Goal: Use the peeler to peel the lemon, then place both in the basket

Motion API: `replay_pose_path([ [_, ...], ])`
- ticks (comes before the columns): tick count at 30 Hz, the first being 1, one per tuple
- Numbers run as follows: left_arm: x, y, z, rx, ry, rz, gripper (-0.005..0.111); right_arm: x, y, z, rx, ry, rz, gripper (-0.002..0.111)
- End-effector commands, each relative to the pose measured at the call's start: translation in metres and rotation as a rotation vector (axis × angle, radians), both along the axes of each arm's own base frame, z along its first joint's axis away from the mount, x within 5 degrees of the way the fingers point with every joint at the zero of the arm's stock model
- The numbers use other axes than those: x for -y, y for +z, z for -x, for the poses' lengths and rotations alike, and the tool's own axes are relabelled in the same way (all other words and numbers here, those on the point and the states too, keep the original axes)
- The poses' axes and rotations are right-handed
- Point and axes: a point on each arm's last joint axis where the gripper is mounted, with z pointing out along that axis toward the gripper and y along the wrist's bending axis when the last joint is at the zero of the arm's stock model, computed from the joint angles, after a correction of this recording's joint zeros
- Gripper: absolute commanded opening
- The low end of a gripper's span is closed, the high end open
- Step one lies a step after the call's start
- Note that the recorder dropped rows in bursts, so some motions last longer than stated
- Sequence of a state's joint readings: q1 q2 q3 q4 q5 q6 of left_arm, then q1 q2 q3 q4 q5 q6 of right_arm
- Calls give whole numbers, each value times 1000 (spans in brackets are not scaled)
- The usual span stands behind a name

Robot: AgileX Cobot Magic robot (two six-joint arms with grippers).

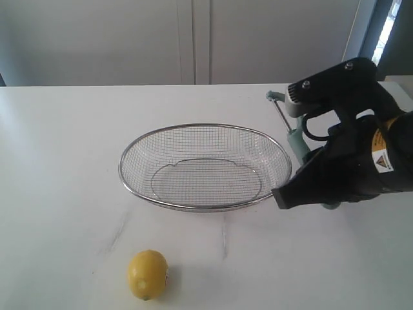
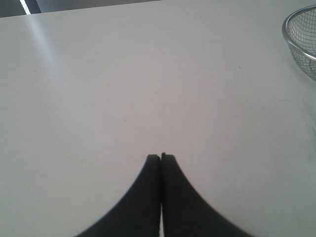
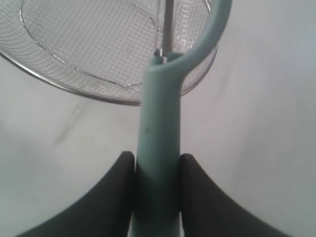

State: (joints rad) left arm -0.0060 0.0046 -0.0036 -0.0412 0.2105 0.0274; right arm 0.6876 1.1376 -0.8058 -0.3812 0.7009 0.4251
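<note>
The yellow lemon (image 1: 147, 274) lies on the white table near the front edge, left of centre and well clear of the basket. At mid-table stands the silver wire-mesh basket (image 1: 139, 161), with nothing in it. My right gripper (image 3: 157, 163) is shut on the pale teal handle of the peeler (image 3: 158, 123). It hangs at the basket's right side. The peeler (image 1: 295, 139) points up and back, its metal blade and hooked head over the basket rim (image 3: 74, 88). My left gripper (image 2: 161, 158) is shut on nothing above bare table. It does not show in the exterior view.
The right arm's black housing (image 1: 348, 155) fills the space right of the basket. An edge of the basket (image 2: 291, 42) shows in a corner of the left wrist view. A pale wall stands behind the table.
</note>
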Motion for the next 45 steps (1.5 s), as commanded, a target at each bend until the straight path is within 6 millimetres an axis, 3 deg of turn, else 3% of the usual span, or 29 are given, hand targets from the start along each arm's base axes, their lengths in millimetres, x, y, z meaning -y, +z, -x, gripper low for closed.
replay_pose_path([
  [1, 1, -1, 0, 0, -6, 6, 0, 2, -4, -19, 32, 14, 29, 0],
  [5, 1, -1, 0, 0, -6, 6, 0, 11, -10, -42, -43, 38, 55, 0],
  [10, 1, -1, 0, 0, -6, 6, 0, 11, -7, -58, -187, 266, -64, 0],
  [12, 1, -1, 0, 0, -6, 6, 0, 13, -6, -61, -197, 346, -87, 0],
  [17, 1, -1, 0, 0, -6, 6, 0, 18, -6, -71, -123, 317, -80, 0],
  [45, 1, -1, 0, 0, -6, 6, 0, 17, -4, -74, -85, 298, -95, 0],
])
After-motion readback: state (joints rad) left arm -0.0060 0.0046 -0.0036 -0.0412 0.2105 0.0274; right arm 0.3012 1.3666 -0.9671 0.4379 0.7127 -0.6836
